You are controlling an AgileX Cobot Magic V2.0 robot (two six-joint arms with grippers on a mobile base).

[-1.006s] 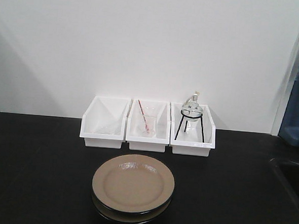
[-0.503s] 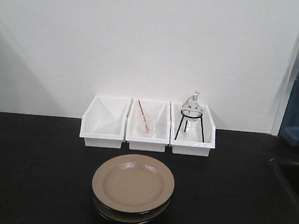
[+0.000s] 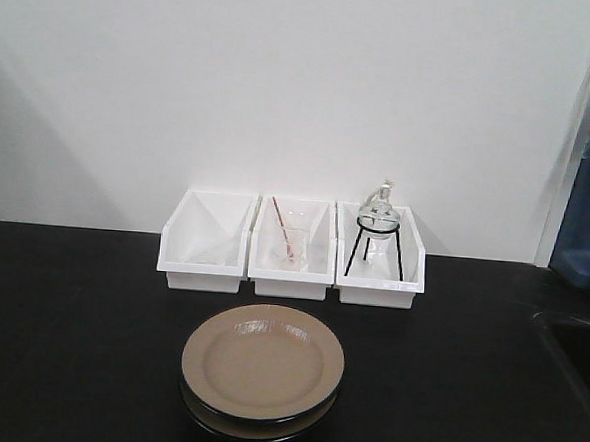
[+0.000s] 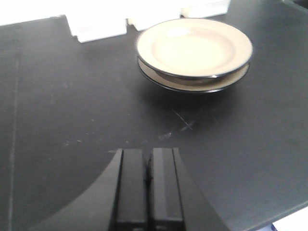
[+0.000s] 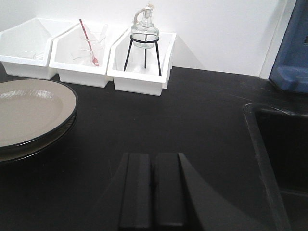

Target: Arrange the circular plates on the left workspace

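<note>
Ahead and to the right of the left gripper [image 4: 148,180], sitting stacked on the black countertop [image 4: 72,110]: two circular plates [image 4: 194,50], well apart from pressed-together fingers gripping nothing. Ahead and left of the right gripper [image 5: 152,187], same stack, near; fingers likewise pressed together, hovering empty. Beyond, lining the wall: three white bins [image 3: 291,249].
</note>
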